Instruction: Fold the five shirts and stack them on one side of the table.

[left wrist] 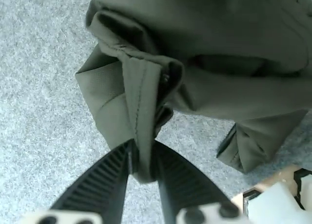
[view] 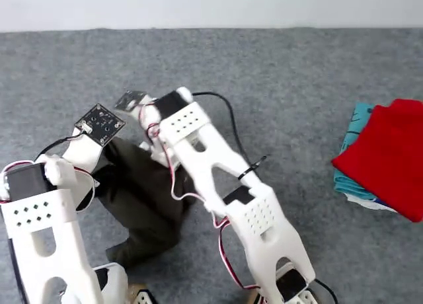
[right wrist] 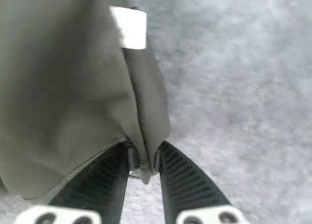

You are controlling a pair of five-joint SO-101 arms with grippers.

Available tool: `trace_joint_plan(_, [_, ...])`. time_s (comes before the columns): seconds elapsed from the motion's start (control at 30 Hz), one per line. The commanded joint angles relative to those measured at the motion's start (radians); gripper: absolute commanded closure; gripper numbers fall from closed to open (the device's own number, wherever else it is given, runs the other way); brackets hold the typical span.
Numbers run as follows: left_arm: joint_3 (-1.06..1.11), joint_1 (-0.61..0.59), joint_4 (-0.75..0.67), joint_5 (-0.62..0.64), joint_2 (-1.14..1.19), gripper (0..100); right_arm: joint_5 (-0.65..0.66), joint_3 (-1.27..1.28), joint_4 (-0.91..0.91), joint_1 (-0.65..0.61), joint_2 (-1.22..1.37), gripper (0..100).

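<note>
Olive shirt (view: 142, 205) held up by both arms, near left on the bench (view: 284, 73).
Left fingers (left wrist: 105, 177) and right fingers (right wrist: 187, 180) each pinch an edge of it. The folded pile (view: 390, 152), red on top, lies well apart to the right, nearer the right arm.

White printed arm shells (view: 254, 218), rows of small holes; black servos (view: 26, 180); red-and-white wiring (view: 172, 175), black cable (view: 225, 106); square black camera board (view: 100, 124) upper left. Black ribbed fingers (left wrist: 102, 177).
</note>
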Motion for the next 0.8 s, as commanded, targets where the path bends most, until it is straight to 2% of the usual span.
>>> trace_joint_plan(0.0, [-0.033, 0.002, -0.028, 0.006, -0.017, 99, 0.051, -0.037, 0.044, 0.091, -0.077, 98.9])
trace_joint_plan(0.23, [-0.186, 0.018, -0.02, 0.006, -0.017, 98, 0.124, 0.101, 0.044, 0.24, -0.173, 98.1])
trace_joint_plan(0.33, [-0.199, 0.077, -0.02, 0.006, -0.014, 98, 0.121, 0.153, 0.044, 0.26, -0.214, 90.5])
trace_joint_plan(0.4, [-0.191, 0.121, -0.02, 0.006, -0.009, 98, 0.118, 0.17, 0.044, 0.254, -0.249, 87.0])
trace_joint_plan(0.57, [-0.125, 0.198, -0.028, 0.006, -0.009, 98, 0.118, 0.17, 0.042, 0.186, -0.278, 86.9])
trace_joint_plan(0.77, [-0.056, 0.203, -0.028, 0.006, -0.015, 98, 0.117, 0.166, 0.039, 0.142, -0.231, 86.6])
